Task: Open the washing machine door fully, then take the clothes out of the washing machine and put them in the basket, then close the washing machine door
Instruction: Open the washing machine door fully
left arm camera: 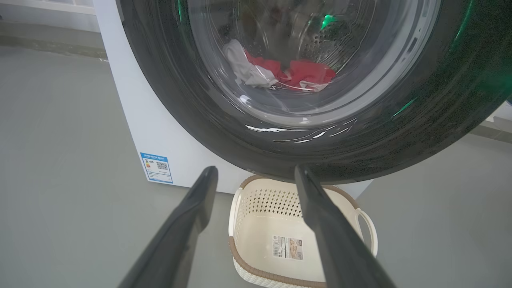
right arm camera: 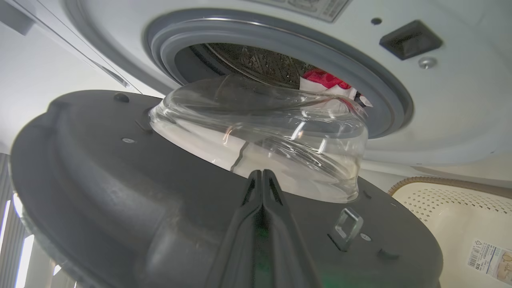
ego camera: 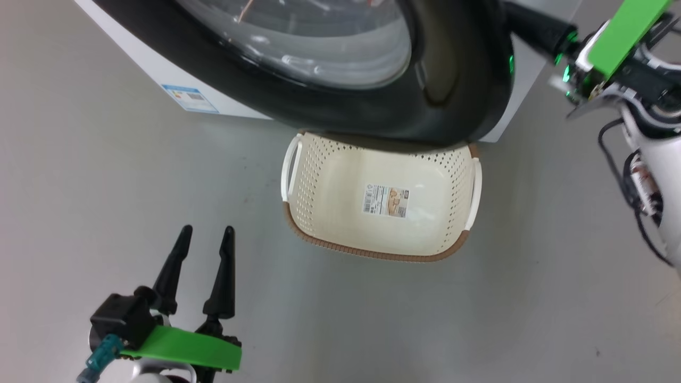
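Half-open washing machine door [right arm camera: 120, 180] is pressed from inside by the shut right tool [right arm camera: 262, 173], likely to swing it wider; clothes [left arm camera: 308, 74] are seen in the drum [right arm camera: 256, 64], basket [ego camera: 372, 254] set beneath, left tool [ego camera: 207, 230] spread empty.

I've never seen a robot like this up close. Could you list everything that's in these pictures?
Washing machine: one, white, on the floor.
Basket: one, cream with a brown rim, on the floor in front of the machine.
Door: one, black rim with clear glass, partly open, over the basket's far end.
Clothes: a small pile, red and white, inside the drum.
Label: one, blue, low on the machine.
Sticker: one, white, on the basket's bottom.
Floor: grey.
Left gripper: one, dark fingers, open, holding nothing, left of the basket.
Right gripper: one, dark fingers, shut, at the door's inner side.
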You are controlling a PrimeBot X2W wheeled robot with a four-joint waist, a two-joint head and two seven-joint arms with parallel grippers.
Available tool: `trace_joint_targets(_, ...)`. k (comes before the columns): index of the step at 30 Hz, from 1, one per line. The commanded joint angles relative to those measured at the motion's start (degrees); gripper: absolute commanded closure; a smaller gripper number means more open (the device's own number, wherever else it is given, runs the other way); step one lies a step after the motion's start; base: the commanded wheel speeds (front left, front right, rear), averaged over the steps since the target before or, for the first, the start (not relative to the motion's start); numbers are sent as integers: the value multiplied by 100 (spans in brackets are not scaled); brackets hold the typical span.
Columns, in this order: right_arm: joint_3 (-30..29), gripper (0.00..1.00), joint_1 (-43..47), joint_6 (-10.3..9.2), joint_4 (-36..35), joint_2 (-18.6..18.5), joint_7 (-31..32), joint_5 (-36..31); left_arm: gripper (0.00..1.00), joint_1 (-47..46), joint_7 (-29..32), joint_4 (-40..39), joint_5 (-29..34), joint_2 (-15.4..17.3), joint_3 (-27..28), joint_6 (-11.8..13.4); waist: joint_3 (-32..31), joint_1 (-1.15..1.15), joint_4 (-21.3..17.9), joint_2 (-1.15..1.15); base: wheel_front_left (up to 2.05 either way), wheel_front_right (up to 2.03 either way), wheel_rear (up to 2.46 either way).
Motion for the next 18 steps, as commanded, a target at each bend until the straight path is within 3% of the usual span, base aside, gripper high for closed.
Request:
trace_joint_targets(1, 118, 100, 250, 29, -232, 180, 97, 7, 0, 141, -52, -114, 53, 105, 183, 17, -191, 0, -43, 0, 0, 0, 0)
trace_joint_targets(18, 283, 100, 1294, 29, -861, 424, 493, 40, 0, 464, -52, -154, 184, 105, 204, 78, -761, 0, -110, 0, 0, 0, 0)
